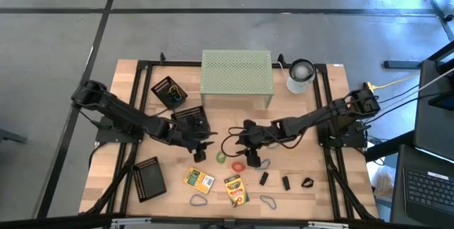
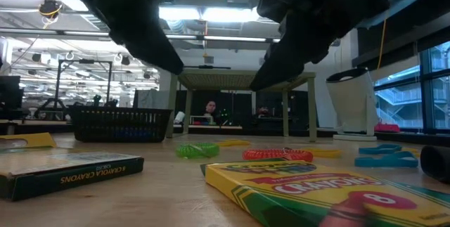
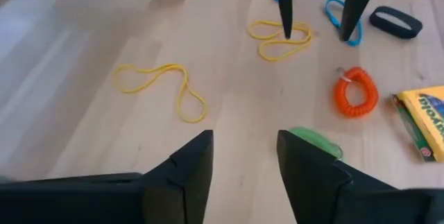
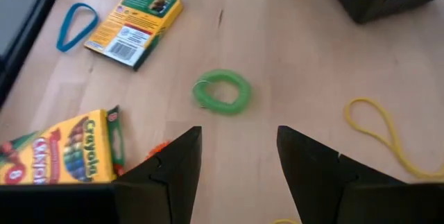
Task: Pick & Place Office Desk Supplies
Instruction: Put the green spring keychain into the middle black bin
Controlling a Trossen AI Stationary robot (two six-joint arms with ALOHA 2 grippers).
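Observation:
The supplies lie loose on the wooden table. A green coil loop (image 1: 220,157) (image 4: 222,92) and an orange coil loop (image 1: 238,165) (image 3: 356,92) lie mid-table. Two crayon boxes (image 1: 199,179) (image 1: 236,190) lie flat near the front edge. Yellow bands (image 3: 163,89) (image 3: 281,38), blue bands (image 1: 198,200) and small black clips (image 1: 286,183) are scattered around. My left gripper (image 1: 202,151) (image 3: 244,141) hovers open just left of the green coil. My right gripper (image 1: 250,157) (image 4: 239,137) hovers open just right of it, above the orange coil.
A pale green perforated riser (image 1: 237,80) and a white cylinder (image 1: 301,75) stand at the back. Black mesh trays sit at the back left (image 1: 169,91), under my left arm (image 1: 188,114) and at the front left (image 1: 149,178).

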